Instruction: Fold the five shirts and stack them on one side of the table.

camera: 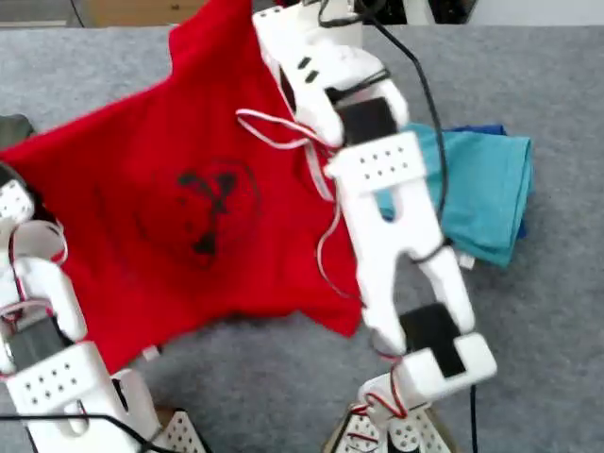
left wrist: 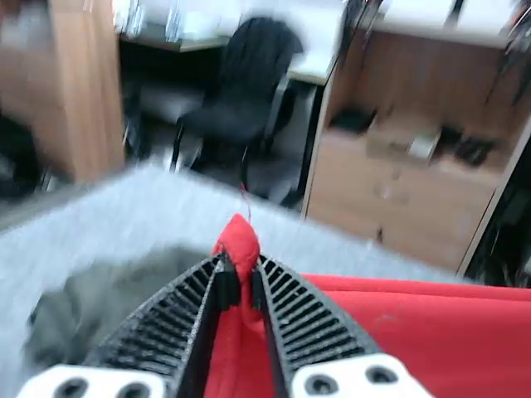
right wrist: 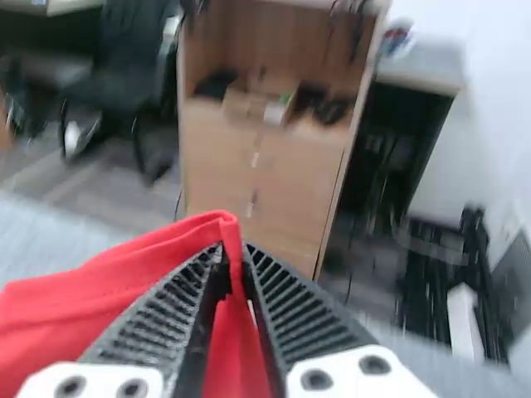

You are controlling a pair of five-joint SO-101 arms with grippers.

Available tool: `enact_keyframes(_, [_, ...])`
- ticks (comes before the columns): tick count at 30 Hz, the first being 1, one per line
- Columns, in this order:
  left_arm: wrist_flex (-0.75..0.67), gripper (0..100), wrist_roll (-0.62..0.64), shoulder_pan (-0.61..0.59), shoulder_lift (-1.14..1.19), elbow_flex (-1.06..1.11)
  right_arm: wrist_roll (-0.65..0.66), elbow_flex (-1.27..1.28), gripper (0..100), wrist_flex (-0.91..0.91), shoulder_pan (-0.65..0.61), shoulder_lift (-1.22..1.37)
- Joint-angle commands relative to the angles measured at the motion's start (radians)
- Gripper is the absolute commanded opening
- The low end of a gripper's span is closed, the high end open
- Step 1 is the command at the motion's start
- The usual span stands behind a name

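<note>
Clamped on corners of red shirt (camera: 189, 208): left jaws by grey felt bench (camera: 547, 359) left edge, right jaws by far edge. Dark round print, unreadable. Folded teal shirt (camera: 486, 189) toward right edge.

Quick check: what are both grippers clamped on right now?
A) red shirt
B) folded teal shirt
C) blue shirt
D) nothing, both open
A: the left gripper and the right gripper are each shut on a pinch of the red shirt, while the teal shirt lies folded apart from both.
</note>
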Motion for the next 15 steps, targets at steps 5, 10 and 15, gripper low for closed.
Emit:
enact_keyframes(5, [-0.164,2,-0.006,0.103,0.456,-0.256,-0.011,-0.11,0.1,-0.132,0.013,0.107])
enact_keyframes(10, [-0.164,2,-0.011,0.1,0.711,-0.402,-0.011,-0.189,0.1,-0.114,0.015,0.171])
enact_keyframes(15, [-0.13,2,-0.015,0.092,0.759,-0.394,-0.003,-0.197,0.1,0.114,0.015,0.177])
